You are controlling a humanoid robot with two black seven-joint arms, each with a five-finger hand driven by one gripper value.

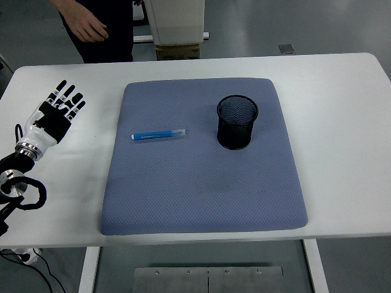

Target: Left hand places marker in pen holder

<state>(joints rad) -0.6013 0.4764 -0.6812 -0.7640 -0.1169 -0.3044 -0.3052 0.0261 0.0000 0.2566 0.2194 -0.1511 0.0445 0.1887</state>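
A blue marker (pixel 158 135) with a clear cap lies flat on the grey-blue mat (pixel 201 183), left of centre, pointing left to right. A black mesh pen holder (pixel 237 122) stands upright on the mat's right half, with nothing showing inside it. My left hand (pixel 59 111) hovers over the bare white table to the left of the mat, fingers spread and holding nothing. It is well apart from the marker. The right arm does not show.
The white table (pixel 342 122) extends bare to the right of the mat. A person in dark clothes stands beyond the far edge at top left, one hand (pixel 87 27) hanging above the table's back edge. A white and brown stand (pixel 177 30) sits behind the table.
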